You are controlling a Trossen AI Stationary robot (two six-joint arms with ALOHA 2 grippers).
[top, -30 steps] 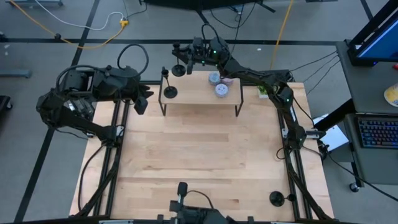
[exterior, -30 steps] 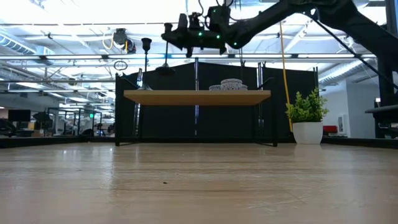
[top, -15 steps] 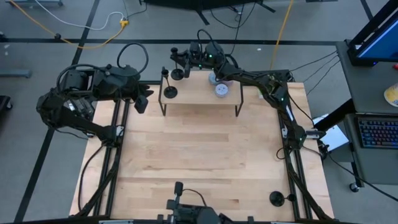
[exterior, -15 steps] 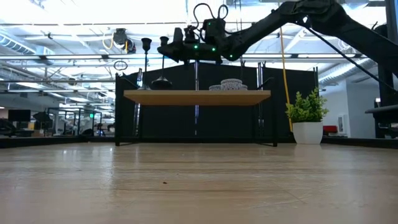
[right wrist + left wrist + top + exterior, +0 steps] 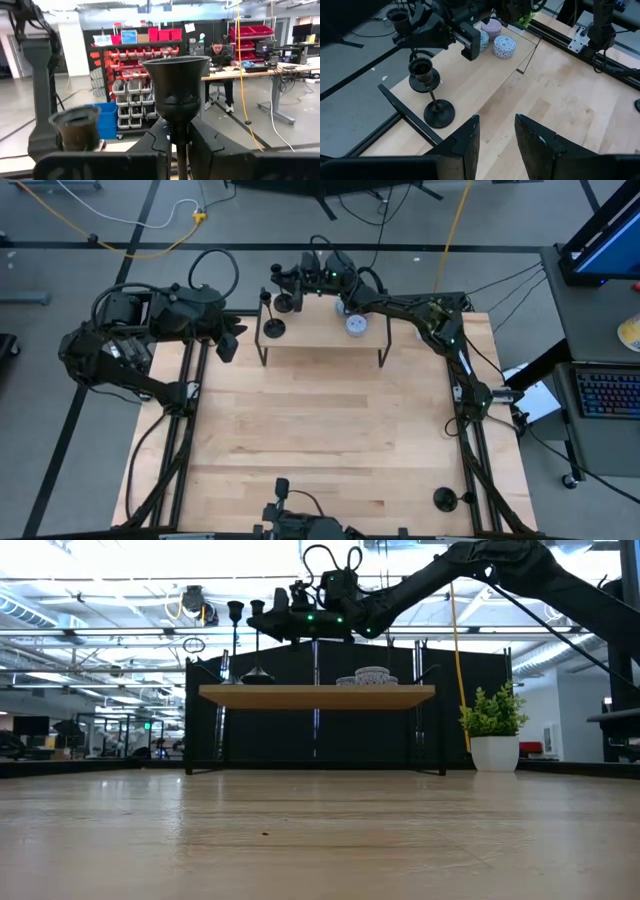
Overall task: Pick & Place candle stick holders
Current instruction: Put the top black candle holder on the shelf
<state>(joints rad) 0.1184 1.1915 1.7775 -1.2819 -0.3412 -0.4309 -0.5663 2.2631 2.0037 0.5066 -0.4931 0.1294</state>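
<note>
A: Right tool (image 5: 283, 280)? 
B: Reached over the far left end of the small raised shelf (image 5: 322, 330) at the tabletop's (image 5: 320, 440) far edge; pinching the thin stem of one black candle stick holder (image 5: 285, 292); right wrist view showed the fingers (image 5: 205, 142) pressed on the stem under that holder's cup; its base looked down on the shelf in the low view, hard to be sure.

A: Other holders? 
B: Second holder (image 5: 271, 326) upright on the shelf's left end, just beside the held one; third holder (image 5: 445, 499) down on the tabletop's near right corner, well apart.

A: Left tool (image 5: 228, 340)? 
B: Parked off the tabletop's far left corner, near the shelf; fingers (image 5: 465, 142) spread, holding nothing.

A: Anything else on the shelf? 
B: Round patterned pucks (image 5: 352, 315) clustered right of centre, under the right arm; small potted plant (image 5: 491, 736) beyond the shelf's right leg.
</note>
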